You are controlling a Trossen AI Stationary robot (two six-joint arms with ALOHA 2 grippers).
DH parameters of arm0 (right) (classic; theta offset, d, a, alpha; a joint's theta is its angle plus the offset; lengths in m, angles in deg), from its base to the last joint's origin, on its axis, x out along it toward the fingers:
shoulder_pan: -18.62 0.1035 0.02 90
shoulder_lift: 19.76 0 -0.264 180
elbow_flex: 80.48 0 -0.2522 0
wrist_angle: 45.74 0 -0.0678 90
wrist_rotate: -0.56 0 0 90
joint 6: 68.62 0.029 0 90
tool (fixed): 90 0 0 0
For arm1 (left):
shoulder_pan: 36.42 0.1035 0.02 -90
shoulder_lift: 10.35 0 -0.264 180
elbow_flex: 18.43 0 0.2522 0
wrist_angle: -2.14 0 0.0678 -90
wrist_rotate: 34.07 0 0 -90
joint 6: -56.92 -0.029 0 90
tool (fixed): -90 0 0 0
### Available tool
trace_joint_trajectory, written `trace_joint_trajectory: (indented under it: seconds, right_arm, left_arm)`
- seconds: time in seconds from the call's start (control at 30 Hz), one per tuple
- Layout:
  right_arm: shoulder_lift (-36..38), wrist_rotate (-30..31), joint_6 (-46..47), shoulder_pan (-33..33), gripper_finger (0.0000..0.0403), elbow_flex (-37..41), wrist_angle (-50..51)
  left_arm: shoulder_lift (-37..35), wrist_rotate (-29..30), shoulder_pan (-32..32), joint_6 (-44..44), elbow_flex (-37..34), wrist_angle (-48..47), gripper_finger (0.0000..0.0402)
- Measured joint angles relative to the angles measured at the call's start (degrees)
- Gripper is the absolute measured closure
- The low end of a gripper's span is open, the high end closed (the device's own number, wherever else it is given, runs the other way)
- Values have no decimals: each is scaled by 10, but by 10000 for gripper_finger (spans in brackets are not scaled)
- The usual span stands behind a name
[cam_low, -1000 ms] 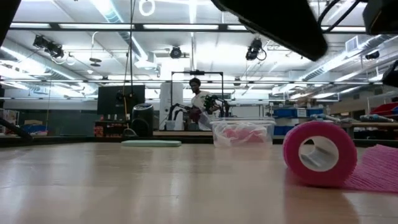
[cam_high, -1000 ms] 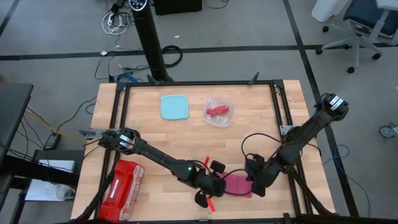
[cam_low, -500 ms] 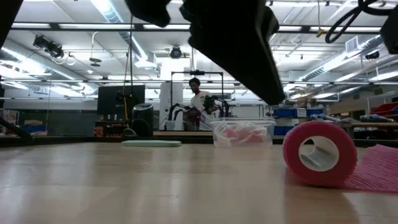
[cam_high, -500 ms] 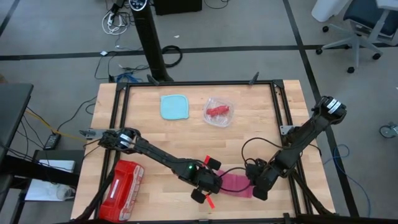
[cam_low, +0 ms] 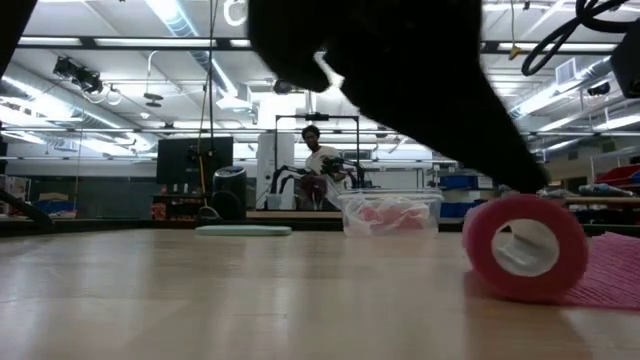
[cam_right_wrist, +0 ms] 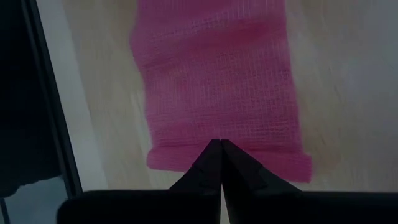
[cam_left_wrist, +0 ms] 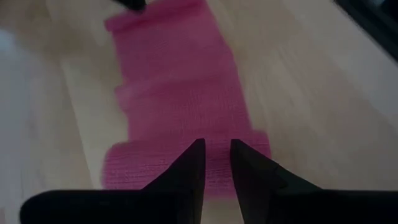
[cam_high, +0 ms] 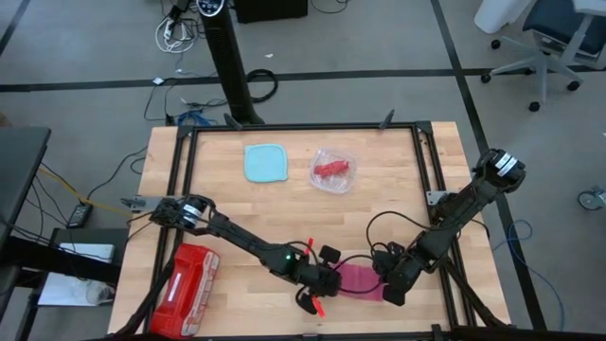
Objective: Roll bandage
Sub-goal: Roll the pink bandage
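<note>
The pink-red bandage (cam_high: 360, 279) lies near the table's front edge, right of centre. Its left part is wound into a roll (cam_low: 525, 248) that rests on its side, and the rest lies flat as a strip (cam_right_wrist: 217, 74) running right. My left gripper (cam_left_wrist: 216, 149) comes down on the roll from the left with a narrow gap between its fingers. My right gripper (cam_right_wrist: 219, 144) is shut over the strip's right end. In the low view the left arm hides the roll's top. My left gripper meets the roll's upper side (cam_left_wrist: 168, 165), coming slanting down from the table's left. Its two fingertips (cam_left_wrist: 196, 152) stand a little apart, side by side along the roll's length. The roll stays on the table. My right gripper sets its shut fingertips (cam_right_wrist: 211, 155) on the flat strip close to its free end (cam_right_wrist: 186, 155), slanting down from the right. That end lies curled over on the table.
A glossy red plastic case (cam_high: 189, 289) lies at the front left. A teal square lid (cam_high: 266, 162) and a clear container holding a red lump (cam_high: 332, 170) sit at the back. A black frame (cam_high: 294, 128) rims the table. A person (cam_low: 315, 160) stands far behind.
My left gripper has sunk from above onto the roll. The roll has shifted a little toward its flat strip. The strip's free end has stayed where it was.
</note>
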Motion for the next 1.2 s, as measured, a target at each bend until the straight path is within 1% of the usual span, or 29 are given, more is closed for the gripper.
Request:
trace_joint_trajectory:
  seconds: [0.17, 0.27, 0.4, 0.53, 0.63, 0.73, 0.87, 0.93, 1.0, 1.07, 1.2]
  right_arm:
    - [0, 20, -1, -2, 397, 0, -15]
    - [0, 22, -6, -3, 397, 0, -29]
    - [0, 24, -19, -3, 399, 0, -48]
    - [0, 35, -29, -3, 398, 0, -57]
    - [0, 37, -31, -6, 397, 0, -55]
    - [0, 37, -31, -7, 399, 0, -53]
    - [0, 28, -25, 0, 400, 0, -51]
    - [1, 23, -18, 1, 399, 0, -51]
    - [1, 19, -14, 1, 398, 0, -50]
    - [1, 19, -14, 1, 398, 0, -50]
    - [1, 19, -14, 1, 401, 0, -50]
  left_arm:
    - [28, 3, -1, -19, -5, 80, 321]
    - [47, 3, -2, -22, -4, 135, 321]
    - [50, 4, -2, -19, -2, 147, 321]
    - [41, 5, -3, -21, 23, 131, 321]
    - [34, 6, -5, -34, 68, 108, 321]
    - [33, 5, -5, -38, 120, 20, 321]
    - [33, 6, 1, -44, 160, -110, 321]
    - [33, 12, 7, -42, 172, -157, 321]
    - [33, 11, 13, -34, 171, -176, 321]
    - [36, 1, 19, -30, 163, -177, 321]
    - [38, -20, 27, -27, 135, -140, 321]
